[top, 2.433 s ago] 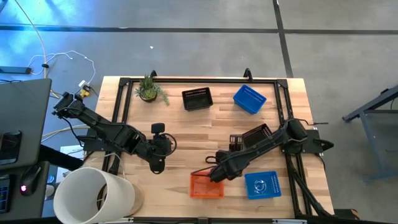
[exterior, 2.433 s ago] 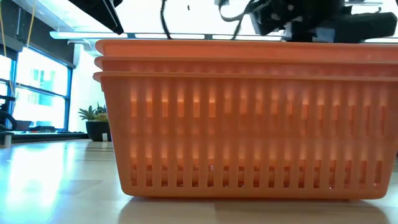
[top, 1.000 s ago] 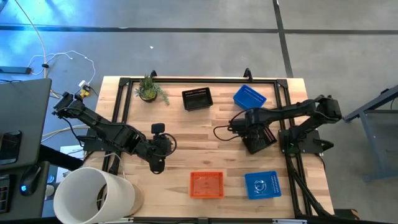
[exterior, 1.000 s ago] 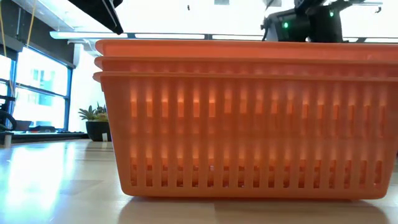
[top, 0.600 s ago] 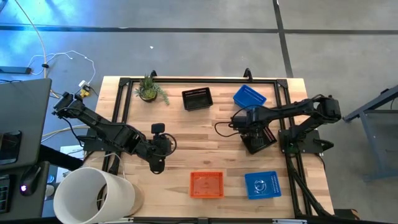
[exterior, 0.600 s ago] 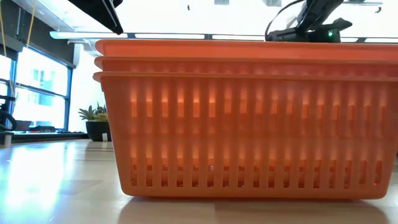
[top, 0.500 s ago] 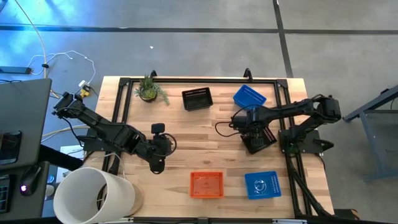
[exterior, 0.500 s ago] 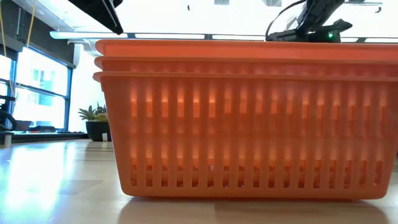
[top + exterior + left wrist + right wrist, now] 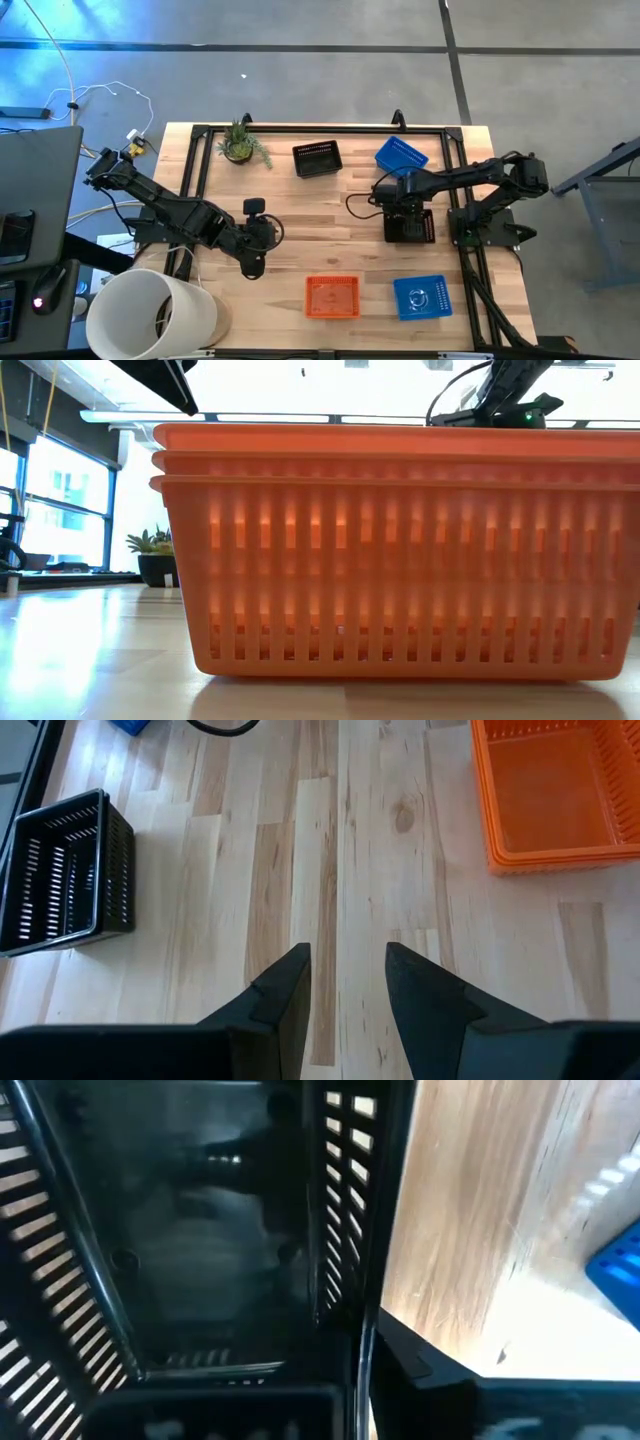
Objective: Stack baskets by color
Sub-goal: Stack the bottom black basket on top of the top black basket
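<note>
Since earlier: black basket [image 9: 408, 224] squared up | right gripper [image 9: 399, 205] clamped on its rim | you're handling light, stiff, slippery plastic; grip the wall | left gripper [image 9: 346, 982] parted, idle

Cool bluish light washes the floor at the far left in the high view, while the wooden table [image 9: 300, 200] is evenly and softly lit with faint shadows. In the low view the bright windows [image 9: 60, 500] and ceiling blow out to white, and the orange baskets [image 9: 400, 550] glow translucent. The right wrist view is dim and blurred, with glare on the wood.
</note>
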`<state>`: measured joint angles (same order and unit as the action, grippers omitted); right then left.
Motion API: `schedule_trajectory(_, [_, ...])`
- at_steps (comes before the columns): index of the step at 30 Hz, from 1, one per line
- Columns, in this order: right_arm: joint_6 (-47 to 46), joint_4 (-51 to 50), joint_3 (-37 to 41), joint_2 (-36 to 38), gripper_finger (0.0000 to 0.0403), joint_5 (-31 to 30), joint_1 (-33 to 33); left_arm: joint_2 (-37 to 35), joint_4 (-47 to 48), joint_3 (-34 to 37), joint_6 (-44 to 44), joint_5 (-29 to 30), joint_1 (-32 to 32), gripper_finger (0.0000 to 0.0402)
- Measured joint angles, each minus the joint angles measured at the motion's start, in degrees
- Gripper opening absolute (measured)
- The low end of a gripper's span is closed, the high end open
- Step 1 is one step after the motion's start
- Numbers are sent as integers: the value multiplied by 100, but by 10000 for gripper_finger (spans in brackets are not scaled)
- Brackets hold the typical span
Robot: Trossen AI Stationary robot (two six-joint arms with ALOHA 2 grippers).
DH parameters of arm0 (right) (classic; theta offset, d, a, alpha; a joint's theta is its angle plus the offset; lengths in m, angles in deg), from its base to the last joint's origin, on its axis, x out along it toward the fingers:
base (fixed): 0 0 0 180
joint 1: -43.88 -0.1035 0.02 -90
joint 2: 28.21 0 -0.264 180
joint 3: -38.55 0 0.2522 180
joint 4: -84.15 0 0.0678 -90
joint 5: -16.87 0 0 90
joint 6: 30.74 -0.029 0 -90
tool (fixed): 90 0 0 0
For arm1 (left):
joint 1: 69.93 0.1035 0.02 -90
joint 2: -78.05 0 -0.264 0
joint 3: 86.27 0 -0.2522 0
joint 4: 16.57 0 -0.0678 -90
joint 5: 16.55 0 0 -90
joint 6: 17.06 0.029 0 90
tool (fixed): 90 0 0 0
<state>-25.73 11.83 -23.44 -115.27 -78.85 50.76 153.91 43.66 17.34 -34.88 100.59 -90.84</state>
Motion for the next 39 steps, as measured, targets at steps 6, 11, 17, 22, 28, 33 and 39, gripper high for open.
schedule_trajectory(6, [-126, 2, 0, 0, 3, 0, 0, 0, 0, 0, 0, 0, 1, 117])
schedule_trajectory(11, [-435, 10, -66, 0, 2, 31, 0, 0, -1, 0, 0, 0, 1, 117])
schedule_trajectory(17, [-656, -13, -462, 0, 1, 24, -15, 0, 1, 0, -8, 0, 0, 117])
schedule_trajectory(22, [-657, -11, -959, 0, 0, -124, -15, 0, 1, 0, -147, 0, -1, 117])
schedule_trajectory(28, [-582, -15, -1629, 0, 0, -519, -15, 0, 1, 0, -151, -83, 0, 117])
schedule_trajectory(33, [-326, 20, -2074, 0, 0, -778, -15, 0, 1, 0, -151, -85, 1, 117])
schedule_trajectory(39, [55, 516, -2436, 0, 0, -843, -11, 0, 1, 1, -151, -92, 0, 117])
